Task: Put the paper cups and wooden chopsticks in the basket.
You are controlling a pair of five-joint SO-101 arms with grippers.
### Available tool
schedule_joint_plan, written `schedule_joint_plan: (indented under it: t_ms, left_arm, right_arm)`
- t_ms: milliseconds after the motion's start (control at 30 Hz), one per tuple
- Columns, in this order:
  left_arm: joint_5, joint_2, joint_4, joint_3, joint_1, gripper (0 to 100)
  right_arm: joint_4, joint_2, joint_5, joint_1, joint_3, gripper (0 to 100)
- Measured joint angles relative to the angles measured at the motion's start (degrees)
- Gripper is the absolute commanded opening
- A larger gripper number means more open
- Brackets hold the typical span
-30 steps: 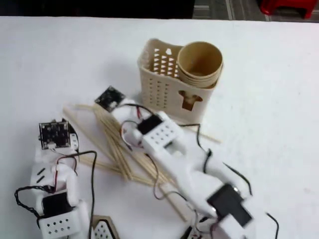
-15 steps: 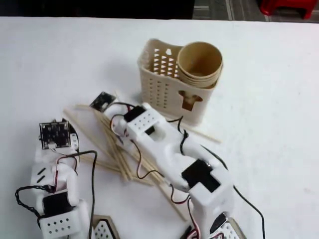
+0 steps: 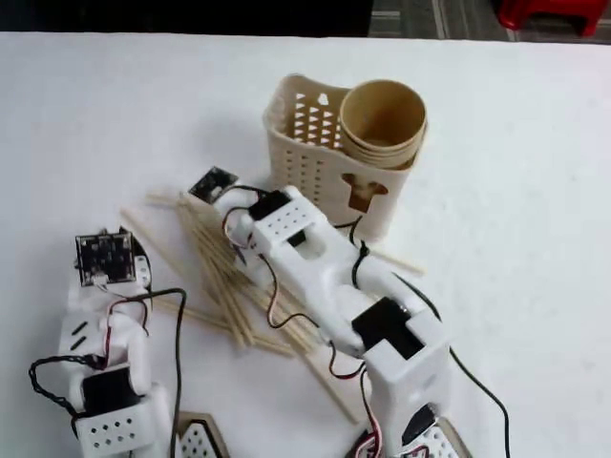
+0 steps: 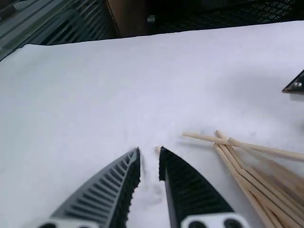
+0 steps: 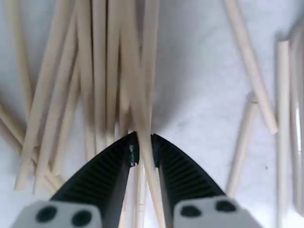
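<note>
Strong, even light comes from above and makes the white table (image 3: 535,191) very bright in the high view, nearly without texture. The shadows are soft and pale: a thin grey one lies at the foot of the basket (image 3: 305,167). The upper edge of this frame is dark. Near my right gripper (image 5: 142,142) the wooden chopsticks (image 5: 102,71) throw soft grey shadows. The black fingers (image 4: 190,190) of my left gripper (image 4: 148,154) catch a weak shine.

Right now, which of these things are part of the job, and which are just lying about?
Part of the job: cups, stacked in the basket; chopsticks, loose on the table; right gripper, pinching one; left gripper.
Just lying about: red thing beyond the table.
</note>
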Motion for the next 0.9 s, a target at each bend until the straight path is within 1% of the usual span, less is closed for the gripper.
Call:
schedule_joint_plan:
  t_ms: [233, 433, 700, 900]
  left_arm:
    - [0.0, 0.0, 0.0, 0.0, 0.0, 9]
    - [0.0, 0.0, 0.0, 0.0, 0.0, 9]
    - [0.0, 0.0, 0.0, 0.0, 0.0, 9]
    - [0.0, 0.0, 0.0, 0.0, 0.0, 9]
  right_arm:
    - [6.7, -0.4, 0.0, 0.0, -4.1, 1.9]
    - [9.7, -10.5, 0.0, 0.4, -4.2, 1.9]
    - [9.8, -22.5, 0.0, 4.2, -4.2, 1.9]
    - [6.3, -29.5, 0.0, 4.0, -4.2, 1.9]
